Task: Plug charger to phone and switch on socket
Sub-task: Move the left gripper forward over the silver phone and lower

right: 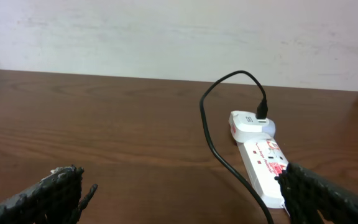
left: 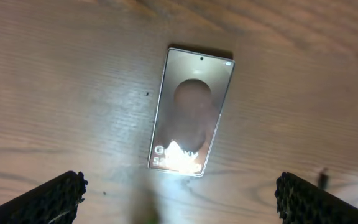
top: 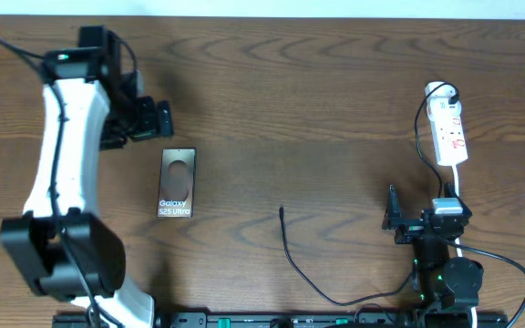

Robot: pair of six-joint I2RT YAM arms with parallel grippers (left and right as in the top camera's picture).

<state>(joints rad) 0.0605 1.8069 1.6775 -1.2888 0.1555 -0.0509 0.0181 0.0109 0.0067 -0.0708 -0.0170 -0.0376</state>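
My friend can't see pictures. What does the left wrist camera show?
A brown phone lies flat on a wooden table, with white lettering at its near end. The left pincer shows its two black fingertips in the bottom corners, spread wide and holding nothing.

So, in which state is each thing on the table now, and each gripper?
phone: lying flat, face up, nothing plugged in.
charger: free tip loose on table, apart from phone.
socket: white adapter plugged in at its end; switch unreadable.
left gripper: open, empty, above phone.
right gripper: open, empty.
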